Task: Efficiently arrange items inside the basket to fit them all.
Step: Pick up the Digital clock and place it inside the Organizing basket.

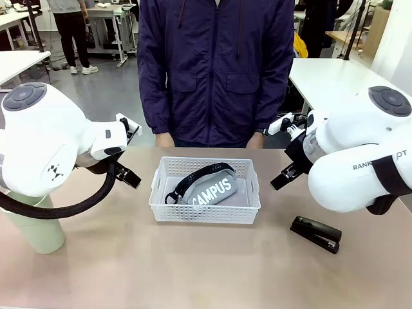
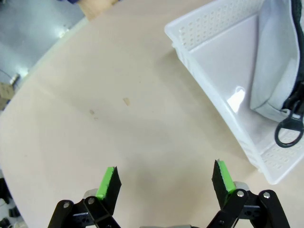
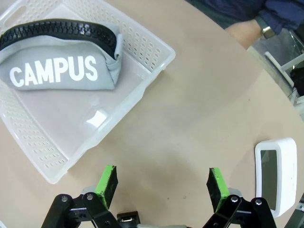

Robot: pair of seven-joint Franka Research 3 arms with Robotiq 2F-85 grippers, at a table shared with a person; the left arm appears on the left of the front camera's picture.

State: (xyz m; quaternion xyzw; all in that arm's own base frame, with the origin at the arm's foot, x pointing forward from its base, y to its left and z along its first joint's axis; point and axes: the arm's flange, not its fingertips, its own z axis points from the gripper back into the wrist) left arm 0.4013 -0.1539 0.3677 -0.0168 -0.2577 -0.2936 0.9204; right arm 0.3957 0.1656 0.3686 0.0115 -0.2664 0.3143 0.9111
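Note:
The white lattice basket [image 1: 168,213] sits mid-table with the grey "CAMPUS" pouch [image 1: 212,188] lying in it, black strap on top. On the table at the right lies the black stapler [image 1: 315,233]; the pale green cup [image 1: 35,228] stands at the left under my left arm. My left gripper [image 2: 165,183] is open over bare table beside the basket [image 2: 190,52], pouch [image 2: 273,71] inside. Open too, my right gripper [image 3: 164,183] hovers over bare table between the basket [image 3: 156,59] and a white box [image 3: 275,173]. The pouch [image 3: 57,71] lies slantwise across the basket's middle.
A person in a dark jacket stands at the far edge, one hand [image 3: 247,31] resting near the table's rim. Bare tabletop runs along the front edge and on both sides of the basket.

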